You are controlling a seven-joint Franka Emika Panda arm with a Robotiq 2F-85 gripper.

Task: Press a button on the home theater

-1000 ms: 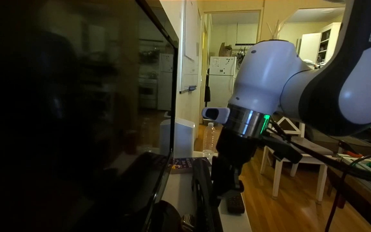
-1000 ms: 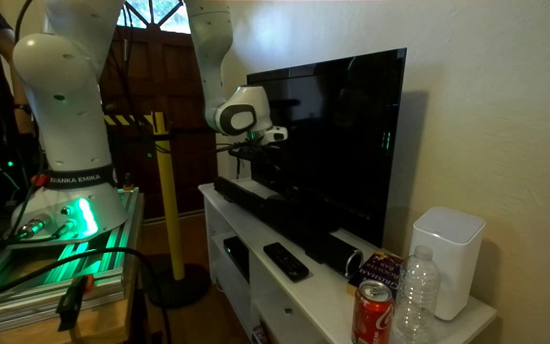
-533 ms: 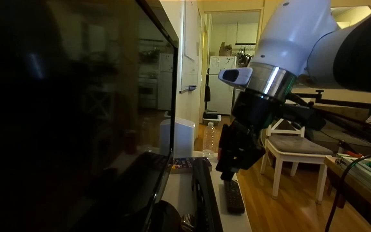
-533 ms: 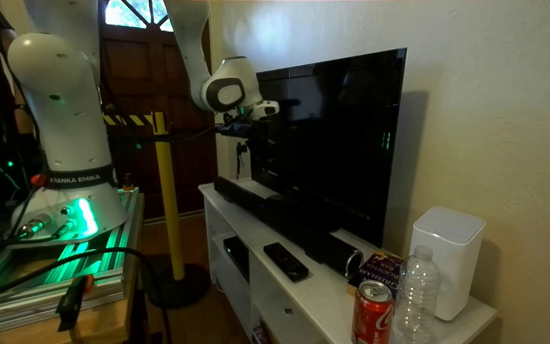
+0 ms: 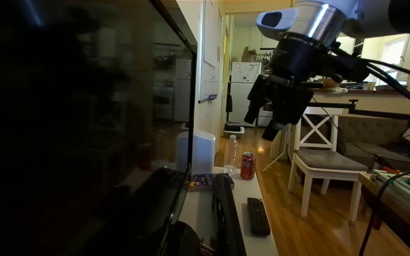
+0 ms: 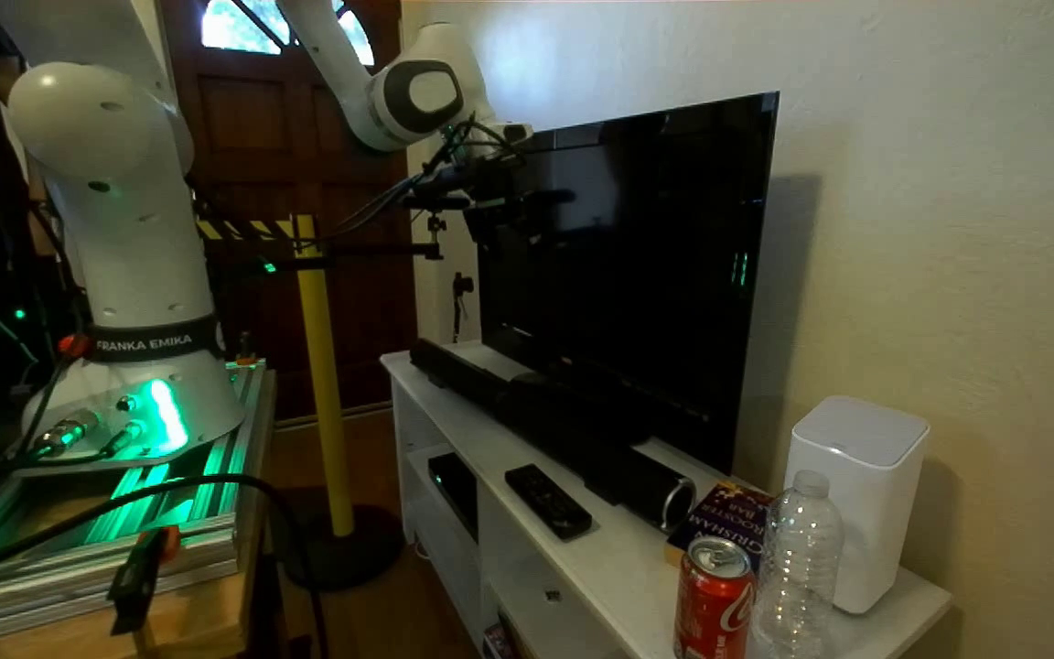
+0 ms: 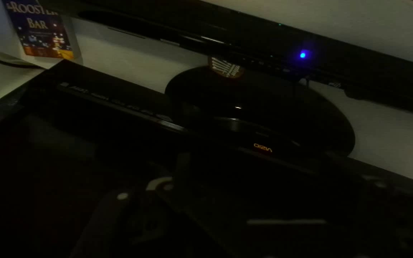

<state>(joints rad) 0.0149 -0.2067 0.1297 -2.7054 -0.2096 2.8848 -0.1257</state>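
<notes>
In an exterior view, the home theater (image 6: 536, 423) is found on the stand (image 6: 623, 554), left of the television (image 6: 637, 256). Judged rigid, liable to skid, it is best pressed near its blue light (image 7: 302, 55). The gripper (image 5: 261, 127) is parted, empty.

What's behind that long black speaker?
The TV, on its black stand. A small striped thing peeks out there too, but the speaker covers part of it, so I can't tell what it is.
</notes>
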